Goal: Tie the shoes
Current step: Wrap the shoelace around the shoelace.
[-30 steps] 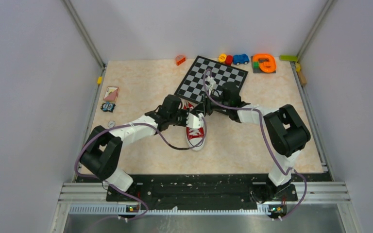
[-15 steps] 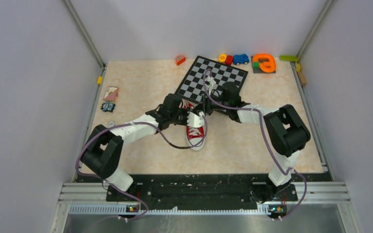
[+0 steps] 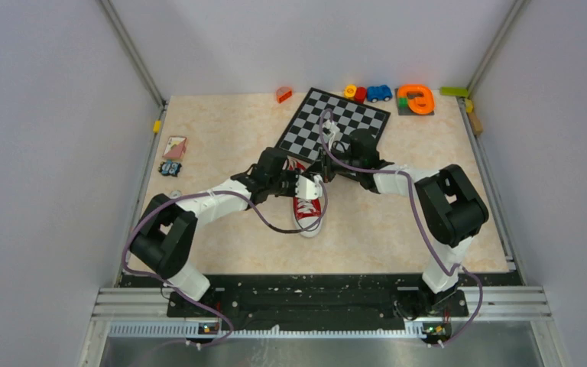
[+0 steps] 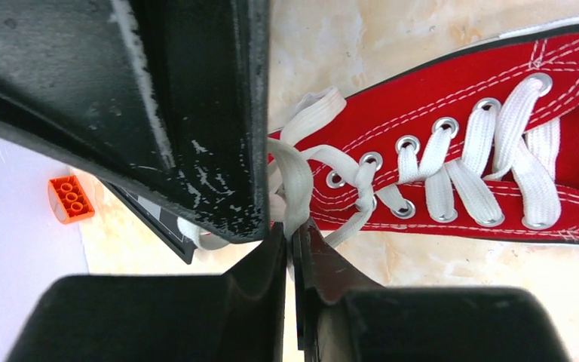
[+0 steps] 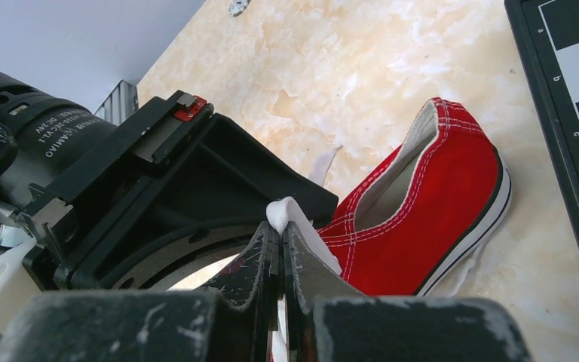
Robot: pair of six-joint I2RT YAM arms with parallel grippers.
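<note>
Marbled beige bench (image 3: pixel 222 138) is carrying a red sneaker (image 3: pixel 307 212) at its middle, its white toe pointing toward the arm bases. Over the sneaker's far end both arms are meeting. The left tool (image 4: pixel 290 249) is pinching a strand of the white laces (image 4: pixel 452 181) between clenched fingers, and the right tool (image 5: pixel 280 253) is clamping a folded lace end likewise. Beyond them a chessboard (image 3: pixel 333 124) is lying, with a blue toy car (image 3: pixel 379 92) sitting at the far edge.

Beige marbled surface (image 3: pixel 222 138) carries red sneaker (image 3: pixel 307 212), chessboard (image 3: pixel 344 122), orange brick (image 3: pixel 283 95), blue toy car (image 3: pixel 379 92), card (image 3: pixel 174 147).
</note>
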